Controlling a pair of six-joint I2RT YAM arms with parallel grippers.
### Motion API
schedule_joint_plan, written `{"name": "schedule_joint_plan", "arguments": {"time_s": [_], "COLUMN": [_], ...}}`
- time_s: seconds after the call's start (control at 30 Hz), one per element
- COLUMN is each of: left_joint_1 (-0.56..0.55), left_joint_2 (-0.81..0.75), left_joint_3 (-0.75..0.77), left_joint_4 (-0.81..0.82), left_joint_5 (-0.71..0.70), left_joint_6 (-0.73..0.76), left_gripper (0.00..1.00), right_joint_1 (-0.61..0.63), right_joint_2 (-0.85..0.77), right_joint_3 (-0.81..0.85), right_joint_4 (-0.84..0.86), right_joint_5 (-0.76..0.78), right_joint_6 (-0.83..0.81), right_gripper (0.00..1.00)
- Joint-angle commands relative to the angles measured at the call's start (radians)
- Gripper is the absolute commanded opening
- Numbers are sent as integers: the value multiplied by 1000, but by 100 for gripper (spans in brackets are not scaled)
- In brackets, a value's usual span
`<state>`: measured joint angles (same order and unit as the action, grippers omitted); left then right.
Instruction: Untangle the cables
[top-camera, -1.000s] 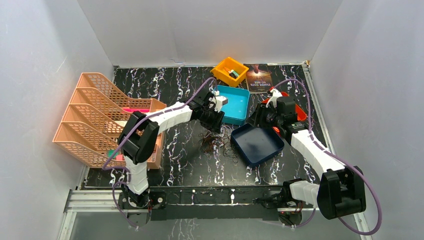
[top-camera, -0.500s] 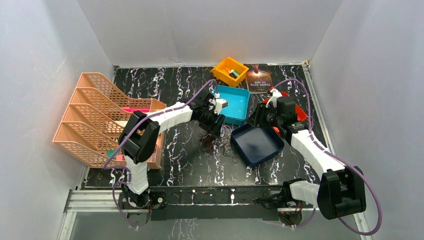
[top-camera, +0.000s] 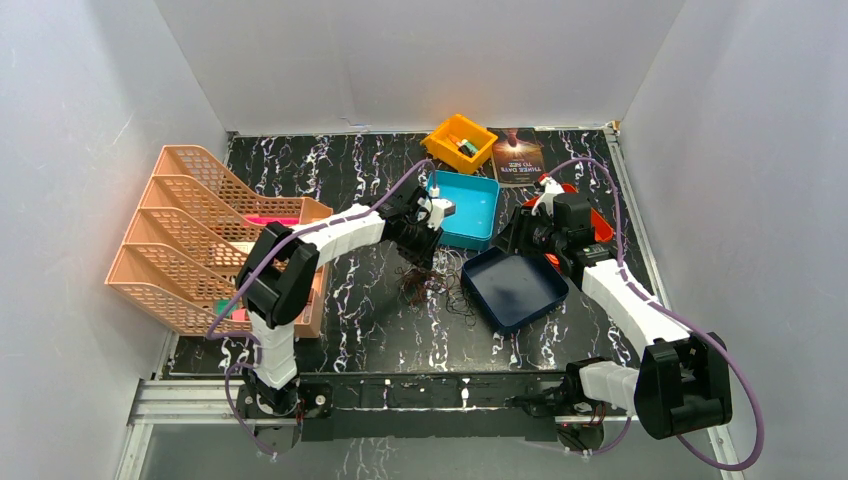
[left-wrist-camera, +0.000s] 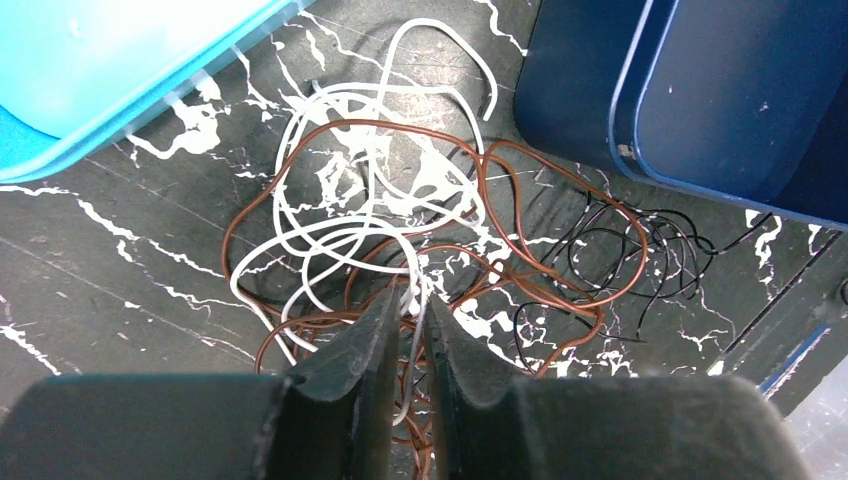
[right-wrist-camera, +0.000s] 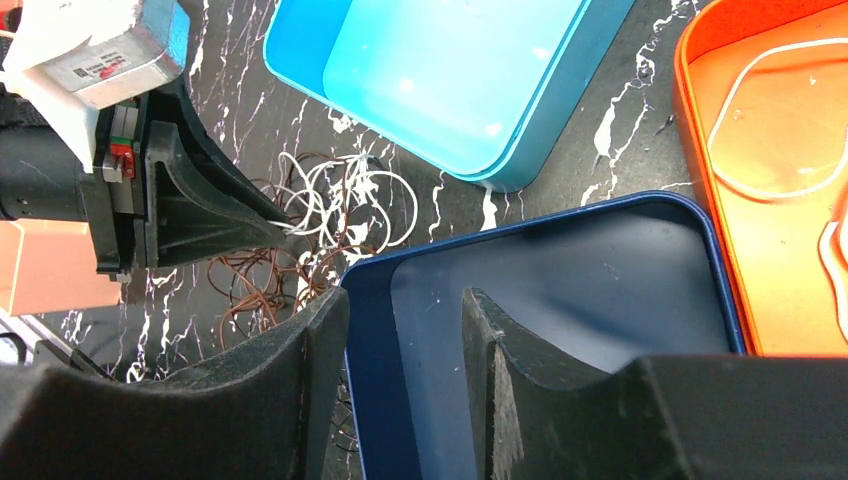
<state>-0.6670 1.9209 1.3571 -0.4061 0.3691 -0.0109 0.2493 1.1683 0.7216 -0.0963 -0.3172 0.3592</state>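
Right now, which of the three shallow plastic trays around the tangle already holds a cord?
The orange-red plastic tray: a thin white cord loop lies inside. The dark blue tray and the light blue tray look bare.

Left jaws pinched, right jaws apart

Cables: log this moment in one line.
left gripper shut on white cable | brown cable and black cable tangled on table | right gripper open over navy tray rim
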Motion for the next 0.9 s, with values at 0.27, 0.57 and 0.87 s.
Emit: {"name": "schedule_joint_plan", "arguments": {"time_s": [0.27,0.57,0.87], "left_joint_1": [-2,0,1], "left_joint_2": [-287,-449,-549], "left_joint_3": [47,18,56], "left_joint_4": [19,15,1], "left_joint_5": [-87,-85,-122], "left_joint_6": [-9,-41,-108], "left_gripper": [3,0,0], "right_joint_1": [14,152,368], "right_joint_2": [-90,-113,-24], "right_joint_3": [-36,-94,-151], "right_joint_4": [127,404,914], "right_joint_5": [-79,-82,-80], "right_joint_6": [-62,-86,-199], "right_gripper": [59,66,76]}}
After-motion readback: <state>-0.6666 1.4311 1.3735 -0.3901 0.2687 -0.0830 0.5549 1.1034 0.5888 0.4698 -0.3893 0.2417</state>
